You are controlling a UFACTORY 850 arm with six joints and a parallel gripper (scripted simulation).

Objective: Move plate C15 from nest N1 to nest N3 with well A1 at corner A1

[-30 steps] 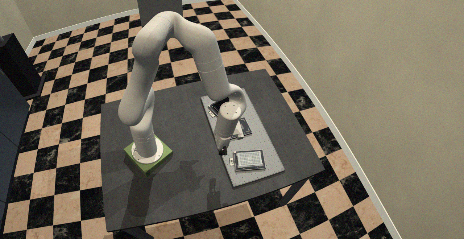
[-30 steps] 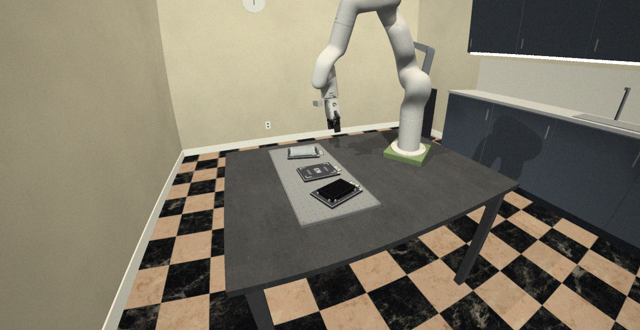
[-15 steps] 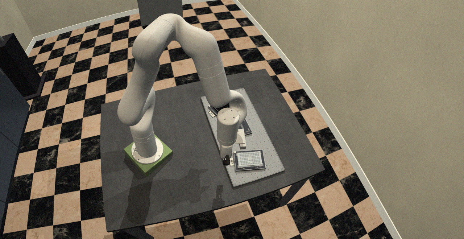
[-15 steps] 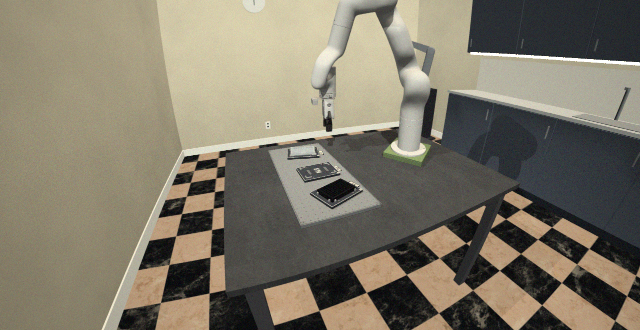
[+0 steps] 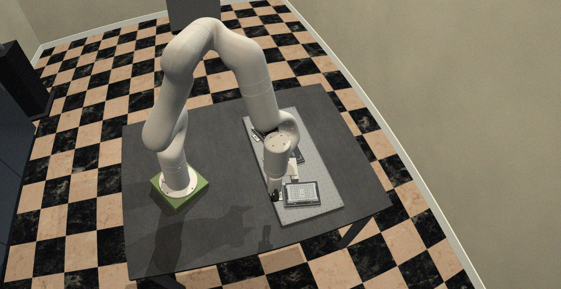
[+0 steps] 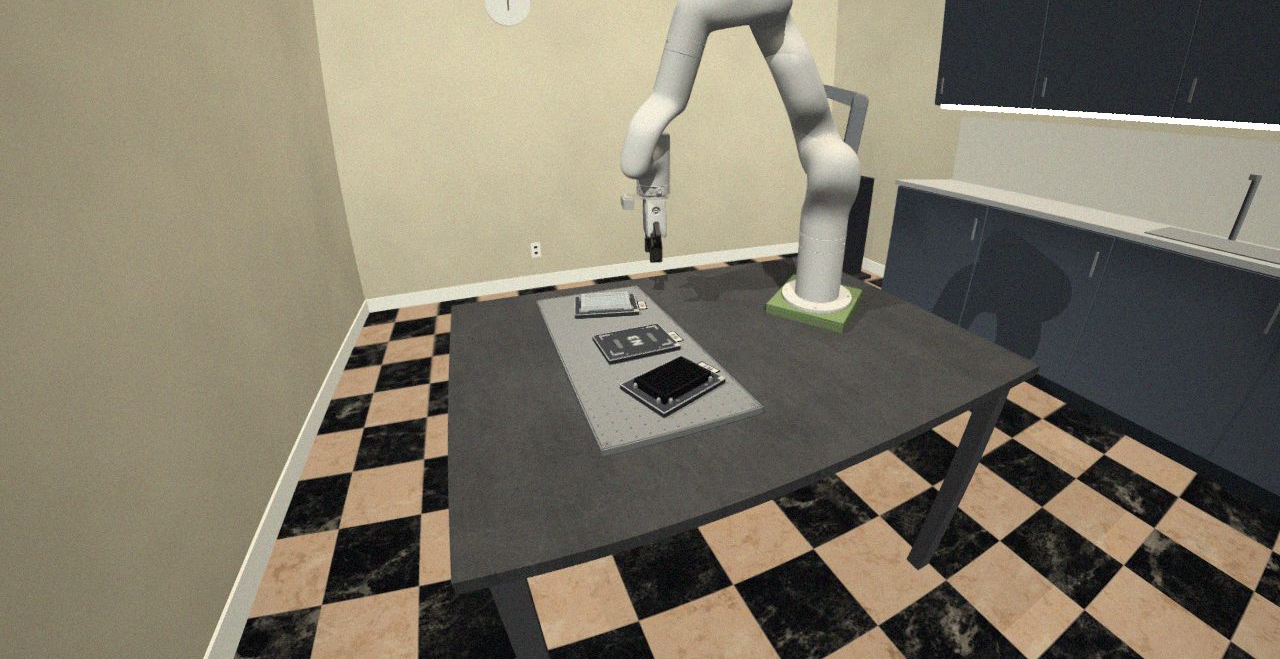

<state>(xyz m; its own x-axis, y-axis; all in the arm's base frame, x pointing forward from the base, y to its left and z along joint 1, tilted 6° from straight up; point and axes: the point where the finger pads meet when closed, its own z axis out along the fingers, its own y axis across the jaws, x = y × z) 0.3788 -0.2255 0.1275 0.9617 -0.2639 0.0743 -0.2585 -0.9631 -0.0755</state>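
Top view: the forearm and wrist of the arm (image 5: 250, 71) cover nest N1 and most of nest N3 (image 6: 617, 346). Plate C15 (image 6: 673, 377) can barely be made out there, so it is read from the exterior view. It is a black plate lying flat in nest N1 (image 6: 646, 397), the nest farthest from the end effector (image 5: 275, 195), well apart from it with N3 in between. The plate labels and deck signs are too small to read in either view, and the A1 corners cannot be told. The white plate C51 (image 5: 301, 191) sits on the nest nearest the end effector, just beside and below it. The arm rises from the green base (image 5: 200, 187), arches high, then drops with the wrist pointing straight down. The end effector (image 6: 654, 248) hovers above the bench (image 5: 219, 138) over the edge of the grey deck (image 5: 325, 177), touching nothing. Its fingers are spread fully wide with nothing between them. In the exterior view they overlap edge-on, so the gap doesn't show.
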